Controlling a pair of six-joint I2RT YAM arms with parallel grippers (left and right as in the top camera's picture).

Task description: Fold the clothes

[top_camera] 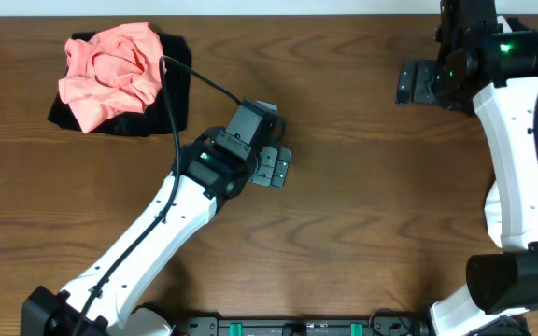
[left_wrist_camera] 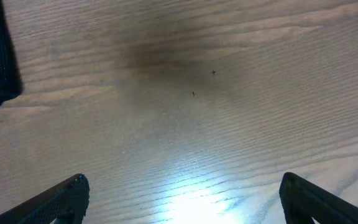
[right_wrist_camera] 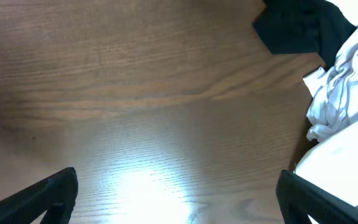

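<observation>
Brown wood-grain bench [top_camera: 362, 233]. Far left corner: flat black cloth [top_camera: 181, 107] directly on the wood, crumpled pink shirt [top_camera: 110, 70] heaped on it. Right wrist view: rumpled white cloth [right_wrist_camera: 347, 81] and another dark cloth [right_wrist_camera: 291, 28] on the wood

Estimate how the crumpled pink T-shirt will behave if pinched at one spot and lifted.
Likely floppy: the pink T-shirt lies bunched in soft folds, so one pinch would probably raise a fold while the rest drapes and unfurls. Probably light for its size, since it looks like thin cloth. It rests on a black garment, so pushing it may drag or ruck that layer too.
</observation>
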